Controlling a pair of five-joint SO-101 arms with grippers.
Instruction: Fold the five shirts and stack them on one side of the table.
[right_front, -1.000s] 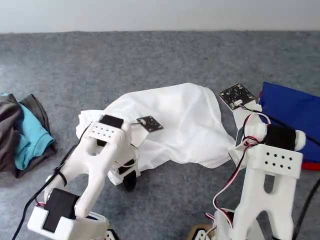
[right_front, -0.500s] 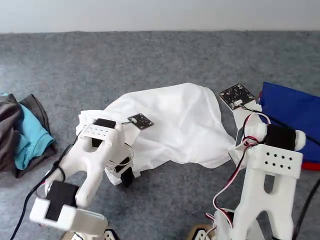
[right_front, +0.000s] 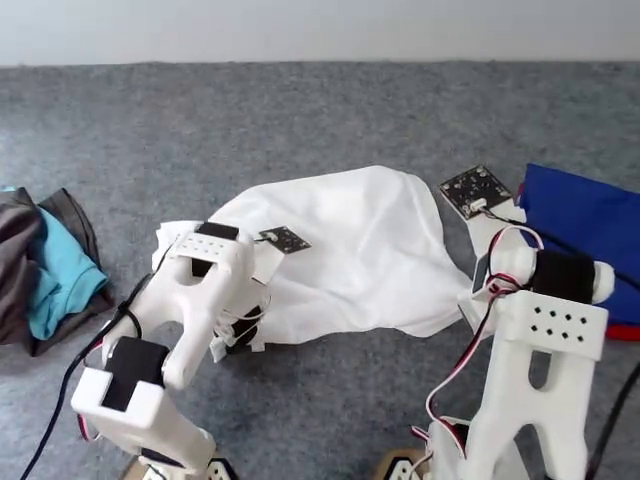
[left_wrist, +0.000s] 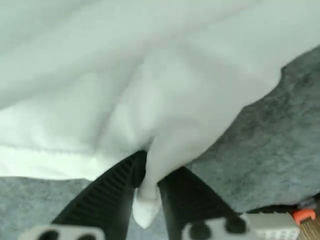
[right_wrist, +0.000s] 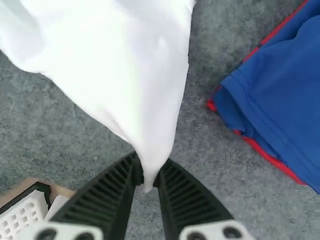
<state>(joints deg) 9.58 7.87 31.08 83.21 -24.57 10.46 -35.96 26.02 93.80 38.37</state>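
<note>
A white shirt lies crumpled across the middle of the grey carpet. My left gripper is shut on a fold at the shirt's near left edge, and the cloth bunches between the black fingers. My right gripper is shut on the white shirt's near right corner. In the high view the left arm stands at the shirt's left side and the right arm at its right.
A folded blue shirt with red trim lies at the right edge, also seen as blue cloth beside the right gripper. A heap of dark grey and teal shirts sits at the left edge. Bare grey carpet stretches behind.
The left arm has come down a little, its gripper closing on the shirt's near left edge. The right arm has kept still.
</note>
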